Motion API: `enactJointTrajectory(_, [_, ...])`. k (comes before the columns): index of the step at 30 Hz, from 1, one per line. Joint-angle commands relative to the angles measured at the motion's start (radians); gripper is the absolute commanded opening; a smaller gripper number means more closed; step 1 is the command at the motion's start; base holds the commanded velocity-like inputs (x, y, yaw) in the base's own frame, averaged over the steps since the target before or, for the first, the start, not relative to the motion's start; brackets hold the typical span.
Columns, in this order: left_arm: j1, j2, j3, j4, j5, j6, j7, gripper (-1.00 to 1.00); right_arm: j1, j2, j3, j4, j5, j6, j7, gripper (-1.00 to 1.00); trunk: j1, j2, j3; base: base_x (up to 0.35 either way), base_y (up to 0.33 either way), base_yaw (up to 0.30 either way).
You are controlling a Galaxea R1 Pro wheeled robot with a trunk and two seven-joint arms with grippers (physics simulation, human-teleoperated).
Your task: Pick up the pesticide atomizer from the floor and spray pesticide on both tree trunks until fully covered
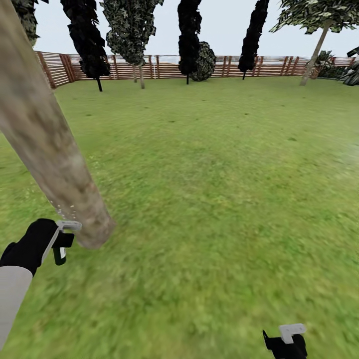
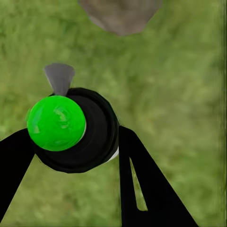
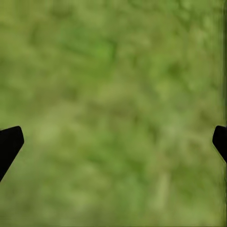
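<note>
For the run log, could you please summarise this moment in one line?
left tool: shut on atomizer | white specks at tree trunk base | right tool: open over lawn

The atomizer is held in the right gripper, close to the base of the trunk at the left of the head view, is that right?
Not quite. The atomizer sits in the left gripper, not the right; the left wrist view shows it between that gripper's jaws. The right gripper is open over bare lawn. The rest holds: it is close to the base of the trunk.
</note>
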Motion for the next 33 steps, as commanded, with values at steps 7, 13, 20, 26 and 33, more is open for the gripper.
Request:
enactJointTrajectory(7, [0.0,-0.001,-0.001,-0.003,0.001,0.0,0.001,-1.0,0.0,0.002,0.0,0.0,0.0,0.0,0.0,1.0,0.0,0.0,0.0,0.005,-0.274,0.203])
enactJointTrajectory(13, [-0.001,-0.031,0.001,-0.016,0.001,0.005,-0.001,-1.0,0.0,0.002,0.0,0.0,0.0,0.0,0.0,1.0,0.0,0.0,0.0,0.056,-0.275,0.277])
enactJointTrajectory(20, [-0.021,-0.032,-0.003,-0.138,0.0,0.072,-0.007,-1.0,0.0,-0.004,0.0,0.001,0.0,0.0,0.0,1.0,0.0,0.0,0.0,0.166,-0.251,0.08])
enactJointTrajectory(26, [-0.02,-0.034,-0.003,-0.139,0.0,0.073,-0.007,-1.0,0.0,-0.004,0.0,0.0,0.0,0.0,0.001,1.0,0.0,0.0,0.0,0.076,-0.256,0.0])
enactJointTrajectory(33, [-0.02,-0.034,-0.003,-0.131,0.0,0.073,-0.007,-1.0,0.0,-0.002,0.0,-0.002,-0.002,0.0,0.0,1.0,0.0,0.0,0.0,0.001,-0.273,0.212])
